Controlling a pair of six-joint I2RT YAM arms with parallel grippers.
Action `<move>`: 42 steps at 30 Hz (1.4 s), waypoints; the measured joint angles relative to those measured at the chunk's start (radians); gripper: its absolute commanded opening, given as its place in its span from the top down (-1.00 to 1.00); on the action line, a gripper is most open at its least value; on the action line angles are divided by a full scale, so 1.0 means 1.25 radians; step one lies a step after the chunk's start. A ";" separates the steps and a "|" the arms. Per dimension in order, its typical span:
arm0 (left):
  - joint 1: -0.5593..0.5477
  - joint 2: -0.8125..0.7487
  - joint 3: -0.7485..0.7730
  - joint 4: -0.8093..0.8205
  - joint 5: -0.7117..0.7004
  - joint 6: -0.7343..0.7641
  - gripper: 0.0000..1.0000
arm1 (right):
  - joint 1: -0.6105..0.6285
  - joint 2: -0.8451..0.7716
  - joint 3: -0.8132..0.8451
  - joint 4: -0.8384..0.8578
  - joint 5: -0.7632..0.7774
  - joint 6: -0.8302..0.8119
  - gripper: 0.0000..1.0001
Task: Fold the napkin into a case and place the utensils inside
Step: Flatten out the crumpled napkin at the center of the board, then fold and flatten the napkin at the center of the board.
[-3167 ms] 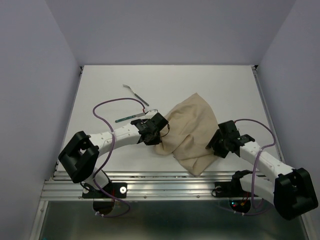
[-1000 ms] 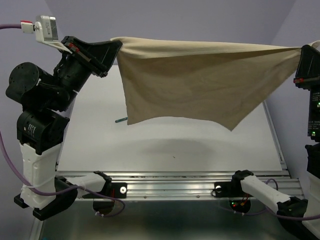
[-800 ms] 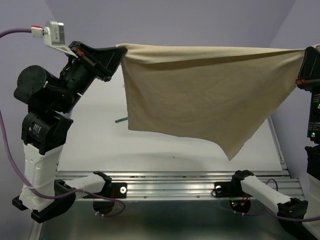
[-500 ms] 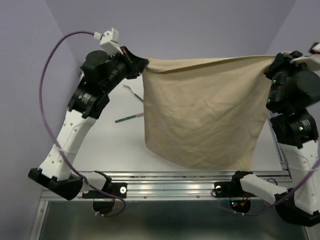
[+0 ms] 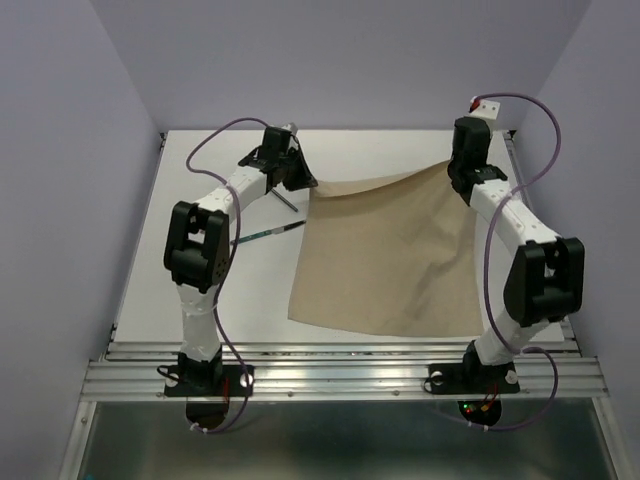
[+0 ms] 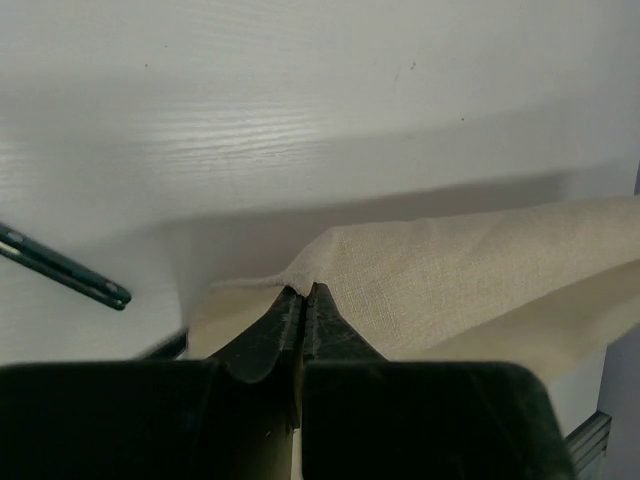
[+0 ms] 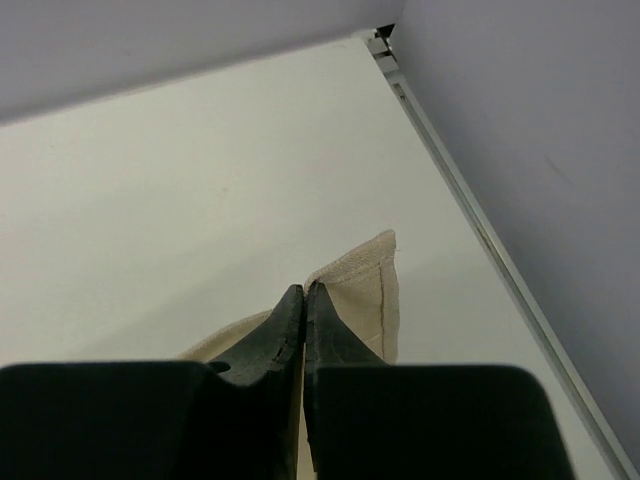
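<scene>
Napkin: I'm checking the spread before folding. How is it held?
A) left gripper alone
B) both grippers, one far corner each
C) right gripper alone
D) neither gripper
B: the left gripper and the right gripper each pinch a far corner of the napkin.

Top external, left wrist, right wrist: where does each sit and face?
Top external: above, behind the bases, looking down on the table; both arms show.
Left wrist: on the left arm, looking along the left pincer, shut on a napkin corner; utensil at left.
Right wrist: on the right arm, looking along the right pincer, shut on another corner, toward the far-right table edge.
Shared: all three show the napkin.
</scene>
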State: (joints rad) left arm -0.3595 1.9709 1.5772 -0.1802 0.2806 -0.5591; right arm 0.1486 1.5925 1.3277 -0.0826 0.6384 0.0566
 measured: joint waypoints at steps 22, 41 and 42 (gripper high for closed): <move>0.096 0.377 0.467 -0.027 0.152 0.016 1.00 | -0.105 0.476 0.389 0.070 -0.212 0.089 0.99; 0.056 0.080 0.022 0.036 0.186 0.022 1.00 | -0.176 0.145 0.059 -0.061 -0.323 0.283 0.99; 0.052 0.053 -0.002 0.039 0.183 0.022 1.00 | -0.176 0.117 0.025 -0.064 -0.320 0.291 0.99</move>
State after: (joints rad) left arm -0.2939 2.0369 1.5742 -0.1318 0.5098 -0.5316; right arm -0.0711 1.7386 1.3590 -0.1631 0.2390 0.4198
